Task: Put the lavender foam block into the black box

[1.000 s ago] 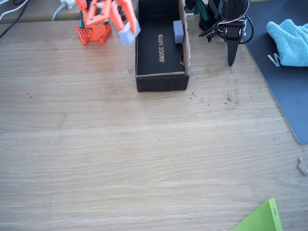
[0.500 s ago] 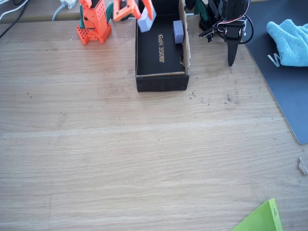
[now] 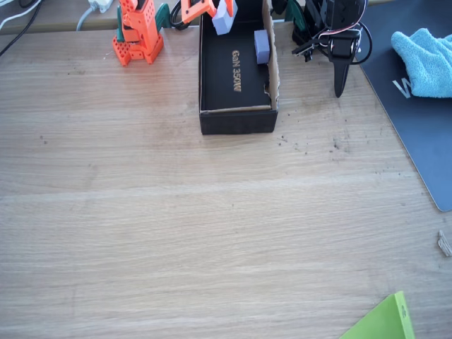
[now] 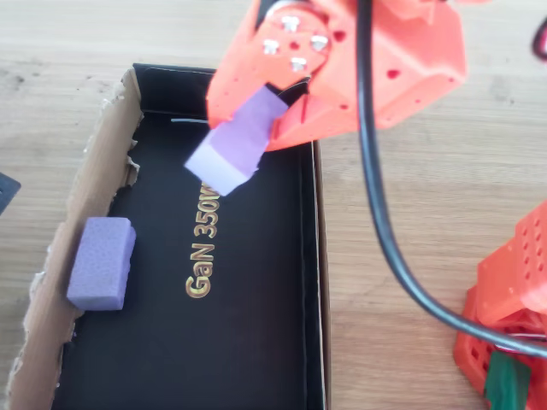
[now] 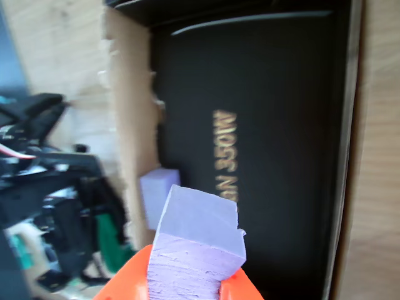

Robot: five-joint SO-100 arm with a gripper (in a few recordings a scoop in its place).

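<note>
Gripper (image 4: pixel 256 128), partly cut off at the frame top, pinches the lavender foam block (image 4: pixel 237 143) above the black box (image 4: pixel 313 282); second block (image 4: pixel 102 262) lies inside.

A hobbyist's robotics desk, set up on a wood-grain tabletop.

The light wooden table (image 3: pixel 212 233) carries an orange, 3D-printed-looking arm base (image 3: pixel 138 35) at the far edge with a black cable (image 4: pixel 385 213) looped from it, a dark desk mat (image 3: pixel 417 106) at the right with a blue cloth (image 3: pixel 426 60) on it, and a black robot arm wound with wires (image 3: pixel 332 35) nearby. A reused black box (image 3: pixel 236 120) marked "GaN 350W" shows a torn cardboard edge.
</note>
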